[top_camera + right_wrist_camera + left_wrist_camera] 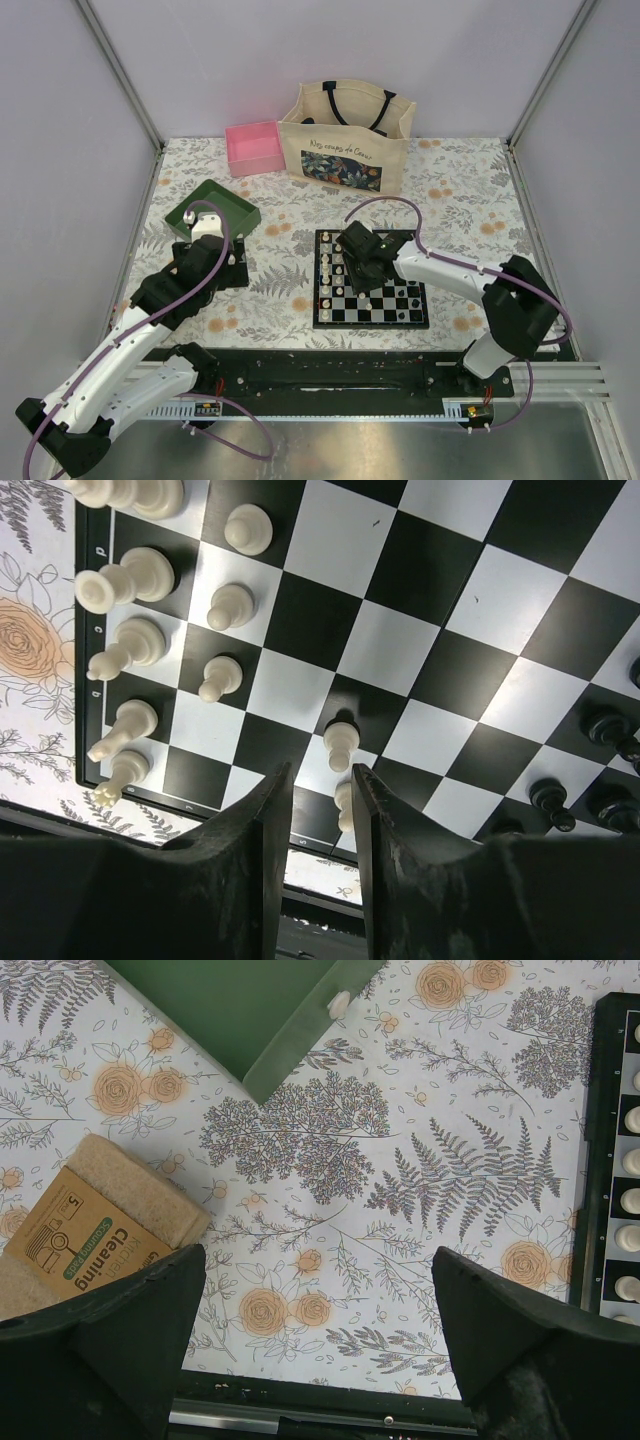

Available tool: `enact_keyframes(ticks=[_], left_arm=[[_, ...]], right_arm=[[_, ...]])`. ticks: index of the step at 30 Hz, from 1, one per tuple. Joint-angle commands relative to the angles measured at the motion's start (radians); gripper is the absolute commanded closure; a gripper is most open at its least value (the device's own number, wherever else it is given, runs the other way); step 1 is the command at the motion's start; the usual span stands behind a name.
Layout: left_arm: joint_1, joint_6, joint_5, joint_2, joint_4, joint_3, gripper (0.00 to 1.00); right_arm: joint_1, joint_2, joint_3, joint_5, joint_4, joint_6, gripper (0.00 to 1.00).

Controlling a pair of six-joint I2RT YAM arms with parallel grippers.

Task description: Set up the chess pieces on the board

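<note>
The board [400,630] fills the right wrist view. Cream-white chess pieces [130,575] stand in two rows along its left side, and black pieces [610,730] stand at the right. My right gripper [322,775] hangs low over the board, narrowly open. A white pawn [345,805] stands in the gap, right beside the right finger [400,840] and apart from the left one. Another white pawn [341,742] stands one square ahead. From above, the right gripper [360,262] is over the board [400,310]. My left gripper [318,1260] is wide open over the cloth, holding nothing.
A green tray [250,1010] lies ahead of the left gripper, with a small cream thing [339,1003] at its rim. A pack of scouring pads [90,1230] lies by the left finger. A pink box [255,147] and a tote bag [347,137] stand at the back.
</note>
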Motion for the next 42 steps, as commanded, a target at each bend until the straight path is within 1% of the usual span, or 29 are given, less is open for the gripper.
enact_keyframes(ticks=[1, 5, 9, 16, 18, 25, 42], left_arm=[[0.004, -0.005, -0.009, -0.013, 0.027, 0.021, 0.01], [0.004, -0.005, -0.008, -0.010, 0.025, 0.021, 0.01], [0.006, -0.007, -0.008, -0.007, 0.027, 0.020, 0.01], [0.004, -0.007, -0.008, -0.007, 0.025, 0.021, 0.01], [0.004, -0.005, -0.008, -0.008, 0.027, 0.023, 0.01], [0.006, -0.007, -0.008, -0.010, 0.027, 0.024, 0.01], [0.004, -0.007, -0.008, -0.013, 0.025, 0.023, 0.01]], right_arm=[[-0.003, 0.017, -0.008, 0.005, 0.007, 0.011, 0.61], [-0.003, 0.035, -0.011, 0.002, 0.009, 0.009, 0.62], [-0.003, 0.041, -0.014, -0.003, 0.020, 0.008, 0.66], [-0.005, 0.044, -0.009, 0.000, 0.020, 0.003, 0.78], [-0.003, 0.041, -0.006, -0.012, 0.021, 0.000, 0.80], [0.023, 0.035, 0.010, -0.066, 0.040, 0.029, 0.81], [0.090, 0.078, 0.086, -0.081, 0.057, 0.063, 0.81]])
